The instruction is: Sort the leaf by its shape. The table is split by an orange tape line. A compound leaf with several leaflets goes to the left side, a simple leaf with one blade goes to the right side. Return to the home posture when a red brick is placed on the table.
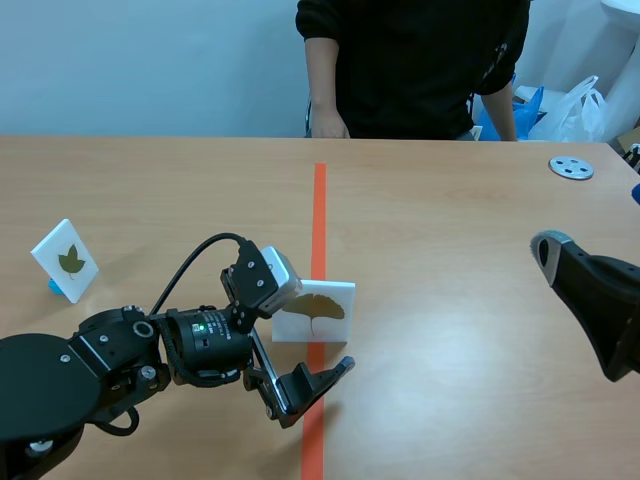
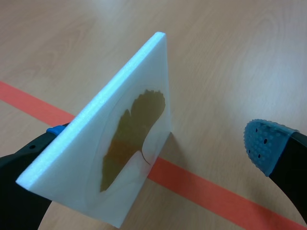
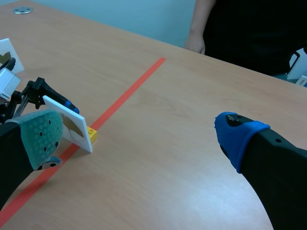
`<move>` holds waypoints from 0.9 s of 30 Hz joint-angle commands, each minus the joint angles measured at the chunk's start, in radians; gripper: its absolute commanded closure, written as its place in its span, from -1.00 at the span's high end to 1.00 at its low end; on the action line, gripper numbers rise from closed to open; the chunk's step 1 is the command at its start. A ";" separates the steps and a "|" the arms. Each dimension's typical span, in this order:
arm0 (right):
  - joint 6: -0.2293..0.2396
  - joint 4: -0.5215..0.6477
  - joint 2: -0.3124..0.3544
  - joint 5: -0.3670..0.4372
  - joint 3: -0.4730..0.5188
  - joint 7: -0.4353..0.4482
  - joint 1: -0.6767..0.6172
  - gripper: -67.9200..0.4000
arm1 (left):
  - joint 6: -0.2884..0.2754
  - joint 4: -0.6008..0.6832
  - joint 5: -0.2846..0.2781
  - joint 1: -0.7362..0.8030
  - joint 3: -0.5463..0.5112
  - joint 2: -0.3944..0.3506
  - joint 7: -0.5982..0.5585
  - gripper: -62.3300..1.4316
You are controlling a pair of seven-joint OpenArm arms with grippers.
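Observation:
A white card with a fan-shaped single-blade leaf (image 1: 318,308) stands upright on the orange tape line (image 1: 320,200), on a small yellow base (image 3: 92,135). My left gripper (image 1: 318,345) is open around it. In the left wrist view the card (image 2: 120,143) stands between the fingers, close against one of them, while the blue pad (image 2: 263,143) of the other is well apart from it. My right gripper (image 1: 572,268) hangs open over the right half of the table, far from the card (image 3: 72,123).
A second white card with a lobed leaf (image 1: 66,260) stands at the far left. A person stands across the table with a hand (image 1: 328,125) on its far edge. A metal disc (image 1: 571,167) lies at the back right, and plastic bags (image 1: 575,105) sit behind it.

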 commanded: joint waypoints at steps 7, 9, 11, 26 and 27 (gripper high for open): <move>-0.003 0.021 -0.001 0.011 0.012 0.019 -0.002 1.00 | 0.000 0.023 -0.029 -0.003 -0.002 0.006 -0.027 1.00; -0.003 0.021 -0.001 0.011 0.012 0.019 -0.002 1.00 | 0.007 0.016 -0.029 -0.003 -0.002 0.006 -0.027 1.00; -0.003 0.021 -0.001 0.011 0.012 0.020 -0.002 1.00 | 0.018 0.010 -0.034 -0.003 -0.002 0.005 -0.027 1.00; -0.003 0.021 -0.001 0.014 0.012 0.023 -0.002 1.00 | 0.042 -0.005 -0.074 -0.003 -0.002 0.006 -0.027 -0.73; -0.003 0.021 -0.001 0.015 0.012 0.023 -0.002 1.00 | 0.042 -0.005 -0.074 -0.003 -0.002 0.006 -0.027 -0.76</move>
